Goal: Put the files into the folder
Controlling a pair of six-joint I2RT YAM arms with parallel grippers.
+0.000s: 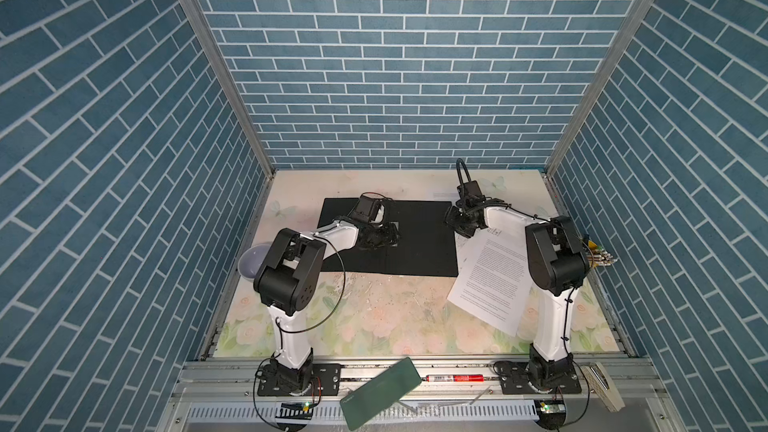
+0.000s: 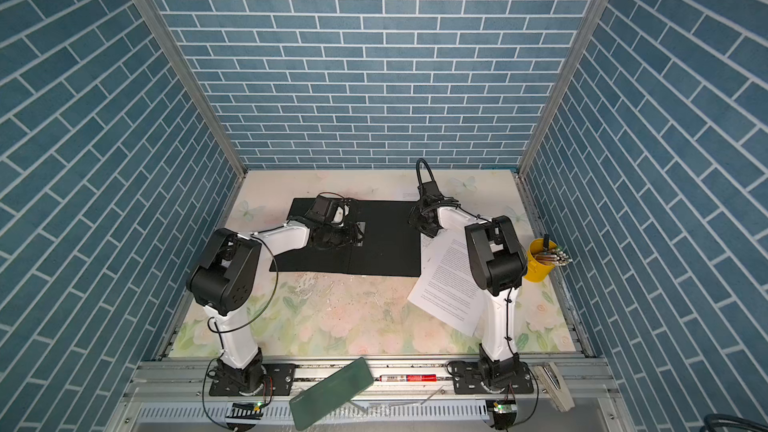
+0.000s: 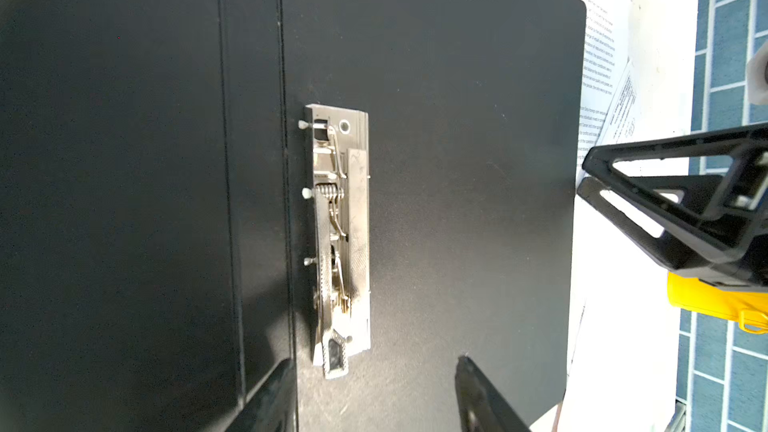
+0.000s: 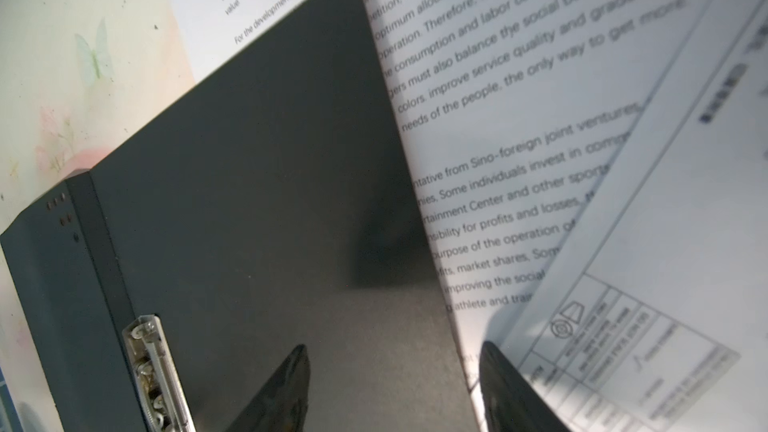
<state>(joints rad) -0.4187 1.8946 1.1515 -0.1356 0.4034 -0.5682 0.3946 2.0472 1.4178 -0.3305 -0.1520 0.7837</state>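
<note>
The folder (image 1: 415, 243) (image 2: 386, 243) lies opened flat, black inside up, with its metal spine clip (image 3: 338, 234) (image 4: 153, 367) in the middle. My left gripper (image 3: 374, 361) (image 1: 390, 236) hovers open just off the clip's lever end, holding nothing. My right gripper (image 4: 392, 347) (image 1: 453, 220) is open at the folder's right edge. One of its fingers is over the black panel (image 4: 249, 160), the other by the drawing sheet (image 4: 665, 284). A text sheet (image 4: 498, 76) lies partly under that edge. Another text sheet (image 1: 494, 280) (image 2: 453, 284) lies right of the folder.
A yellow pen cup (image 2: 540, 263) stands by the right wall, and a pale bowl (image 1: 253, 261) sits behind the left arm's elbow. On the front rail lie a dark green slab (image 1: 380, 392) and a red marker (image 1: 453, 378).
</note>
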